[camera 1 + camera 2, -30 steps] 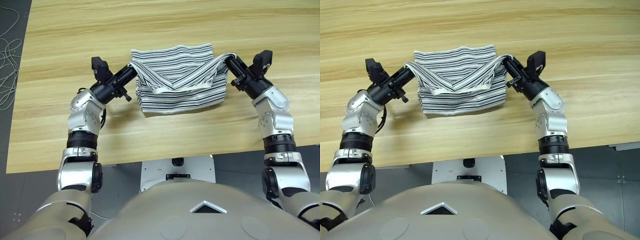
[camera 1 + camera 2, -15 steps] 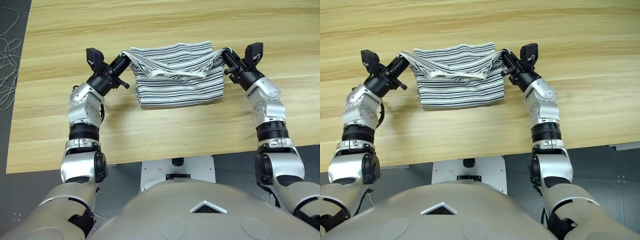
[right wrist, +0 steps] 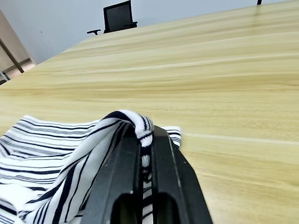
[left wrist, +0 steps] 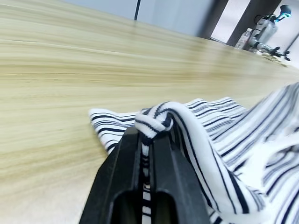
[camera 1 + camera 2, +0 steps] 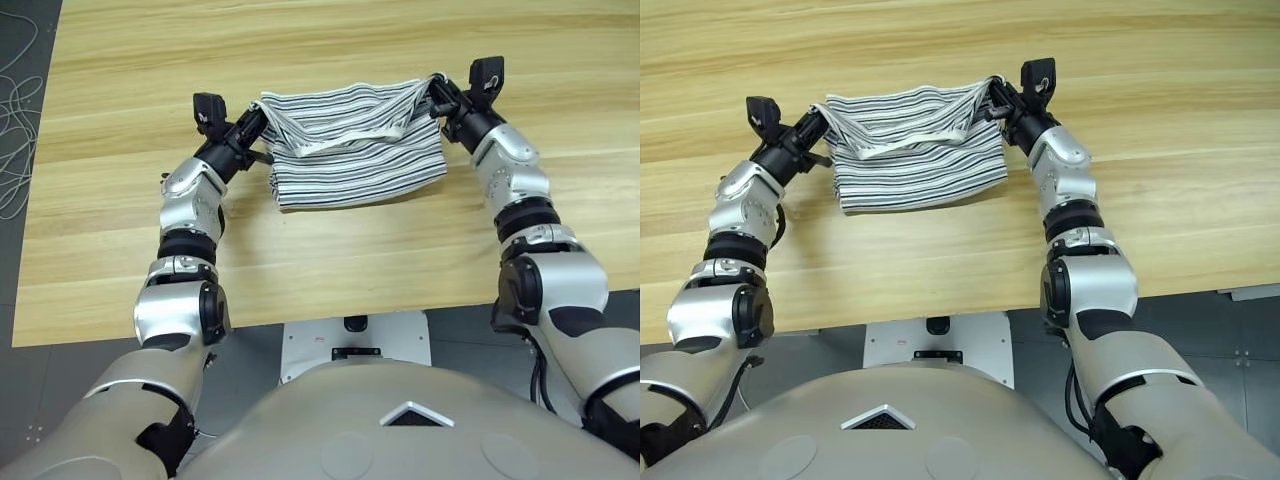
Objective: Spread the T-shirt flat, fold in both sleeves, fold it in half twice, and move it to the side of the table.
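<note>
T-shirt (image 5: 355, 160) half-folded on the bench (image 5: 300, 50), left hand (image 5: 261, 116) and right hand (image 5: 436, 91) each clamped on a raised corner.

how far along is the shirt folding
Done: the black-and-white striped T-shirt lies as a compact rectangle on the light wooden table, no sleeves sticking out. In hand: the left gripper and right gripper each pinch a corner of its raised top layer, mid-fold. Left: laying that layer down, possibly another fold, then moving it aside.
</note>
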You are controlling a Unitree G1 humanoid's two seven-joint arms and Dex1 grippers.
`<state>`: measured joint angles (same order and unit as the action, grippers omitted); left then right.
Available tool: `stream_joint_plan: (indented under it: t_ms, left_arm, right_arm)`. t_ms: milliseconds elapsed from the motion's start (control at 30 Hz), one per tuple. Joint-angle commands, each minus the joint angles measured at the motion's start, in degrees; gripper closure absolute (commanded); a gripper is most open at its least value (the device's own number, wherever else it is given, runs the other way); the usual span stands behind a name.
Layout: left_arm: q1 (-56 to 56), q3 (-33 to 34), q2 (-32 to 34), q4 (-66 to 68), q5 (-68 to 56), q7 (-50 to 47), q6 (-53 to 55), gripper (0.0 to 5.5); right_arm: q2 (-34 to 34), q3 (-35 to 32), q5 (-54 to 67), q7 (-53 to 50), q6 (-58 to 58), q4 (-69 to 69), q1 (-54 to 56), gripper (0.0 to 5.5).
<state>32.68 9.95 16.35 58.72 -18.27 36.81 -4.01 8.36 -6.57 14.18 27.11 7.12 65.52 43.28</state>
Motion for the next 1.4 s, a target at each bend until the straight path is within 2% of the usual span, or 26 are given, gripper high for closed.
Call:
stream_joint_plan:
  t_ms: [33, 433, 467, 500, 667, 733, 900, 1067, 1233, 1400]
  left_arm:
    - [3.9, 2.5, -1.4, 5.6, 0.4, -5.6, 0.0, 5.39]
    - [10.4, 9.6, -4.3, 11.0, -1.7, -10.6, -2.0, 5.39]
    - [10.8, 10.3, -4.5, 11.2, -2.1, -10.9, -1.4, 5.40]
    - [11.1, 10.7, -4.7, 11.4, -2.4, -11.0, -0.8, 5.40]
    - [11.1, 12.0, -5.3, 12.9, -2.5, -12.7, 3.8, 5.40]
    - [11.0, 12.6, -5.2, 13.5, -2.5, -14.0, 5.0, 4.99]
    - [10.6, 11.4, -6.7, 12.3, -1.2, -9.4, 3.7, 4.31]
    - [10.8, 11.9, -5.8, 13.6, 0.5, -18.9, 1.8, 3.51]
    - [11.0, 15.0, -4.7, 13.3, -1.3, -24.3, 0.3, 3.51]
    - [12.0, 19.5, -3.6, 12.4, -4.7, -27.0, -2.2, 3.51]
  right_arm:
    - [-1.8, -2.7, -0.2, -3.5, 1.2, 4.8, 2.8, 5.40]
    - [-2.3, -8.5, -0.6, -11.5, 1.2, 9.5, 3.2, 5.40]
    - [-2.5, -9.1, -0.2, -11.6, 0.7, 9.6, 3.5, 5.08]
    - [-2.8, -9.7, 0.1, -11.4, 0.1, 9.7, 3.7, 5.04]
    - [-3.7, -13.1, 2.2, -9.9, -3.7, 9.8, 5.2, 4.06]
    - [-4.2, -14.5, 3.5, -7.5, -4.8, 9.4, 6.1, 3.64]
    - [-4.1, -13.6, 1.8, -5.7, -0.9, 8.4, 6.2, 2.84]
    - [-3.0, -14.0, 0.4, -11.1, 6.1, 7.8, 6.4, 1.93]
    - [-1.4, -8.9, -7.4, -22.2, 10.0, 7.8, 5.4, 1.93]
    - [-1.2, -3.4, -14.1, -25.7, 14.3, 6.4, 3.7, 1.93]
